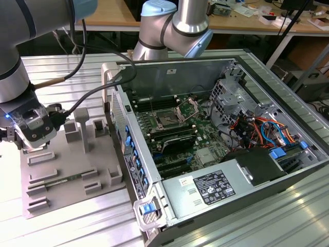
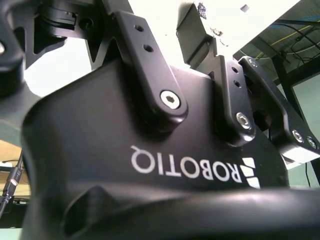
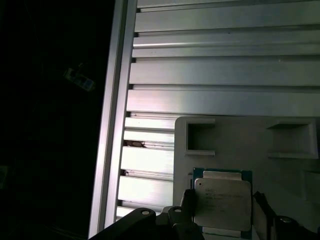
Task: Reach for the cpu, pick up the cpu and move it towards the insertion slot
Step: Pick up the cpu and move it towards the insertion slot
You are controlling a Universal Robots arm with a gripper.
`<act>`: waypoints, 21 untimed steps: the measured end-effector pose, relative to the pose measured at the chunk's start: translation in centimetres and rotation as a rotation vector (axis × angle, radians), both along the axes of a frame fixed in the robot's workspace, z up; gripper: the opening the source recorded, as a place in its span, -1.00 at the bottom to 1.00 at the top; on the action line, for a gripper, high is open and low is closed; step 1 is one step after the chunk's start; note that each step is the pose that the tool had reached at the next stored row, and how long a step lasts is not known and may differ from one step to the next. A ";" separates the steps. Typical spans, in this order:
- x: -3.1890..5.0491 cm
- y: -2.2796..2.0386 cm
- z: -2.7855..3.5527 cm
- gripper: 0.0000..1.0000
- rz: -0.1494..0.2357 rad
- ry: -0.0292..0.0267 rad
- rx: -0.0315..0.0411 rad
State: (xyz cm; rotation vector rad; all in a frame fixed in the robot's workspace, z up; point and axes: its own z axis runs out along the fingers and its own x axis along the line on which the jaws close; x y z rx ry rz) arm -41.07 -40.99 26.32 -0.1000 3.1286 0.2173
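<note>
Lying on the grey tray (image 3: 230, 145), the cpu (image 3: 222, 204) sits between the spread fingers (image 3: 188, 201).

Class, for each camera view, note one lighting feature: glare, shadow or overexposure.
Exterior view: even room light, but the aluminium table washes out white at the exterior view's left. First wrist view: a large area is nearly black; the cpu is well lit. Second wrist view: backlit, black housing against blown-out white.

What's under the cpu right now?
The cpu lies on a pale grey fixture plate, which rests on the ribbed metal table. The patch of plate directly beneath the chip is covered.
</note>
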 end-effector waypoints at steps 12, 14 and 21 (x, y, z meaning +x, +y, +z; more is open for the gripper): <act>0.00 0.00 0.17 0.07 0.000 -0.0001 0.0003; 0.00 0.00 0.22 0.07 0.000 0.0000 0.0003; 0.00 0.00 0.42 0.07 0.000 0.0001 0.0041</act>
